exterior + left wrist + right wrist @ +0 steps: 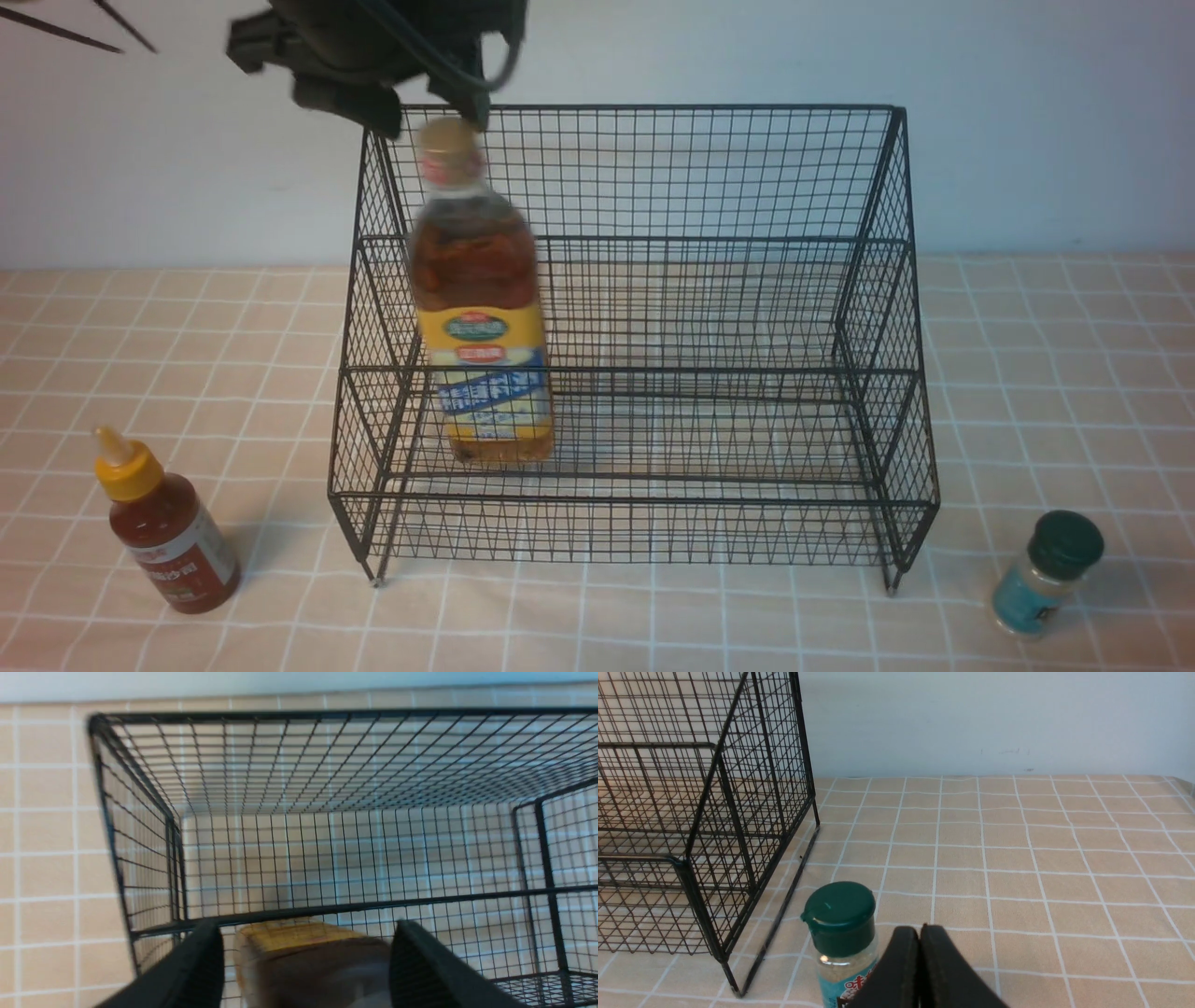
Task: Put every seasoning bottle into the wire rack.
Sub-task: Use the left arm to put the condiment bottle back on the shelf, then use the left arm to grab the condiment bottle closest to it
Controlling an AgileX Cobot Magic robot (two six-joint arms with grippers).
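The tall amber seasoning bottle (pixel 481 308) with a gold cap stands, slightly blurred, in the left end of the black wire rack (pixel 709 168). My left gripper (pixel 434 121) hovers at its cap, open. In the left wrist view the fingers (pixel 201 961) flank the bottle's shoulder (pixel 308 961) with a gap showing on one side. The red-sauce squeeze bottle (pixel 173 537) stands on the cloth to the rack's front left. The teal shaker (pixel 1046 574) stands at the front right. My right gripper (pixel 920 928) is shut and empty, short of the shaker (pixel 840 924).
A checked beige tablecloth (pixel 1027 373) covers the table, and a pale wall stands close behind the rack. The rack's right side (pixel 714 765) and foot lie just to one side of the shaker. Inside the rack (pixel 327 765), the mesh floor to the right of the bottle holds nothing.
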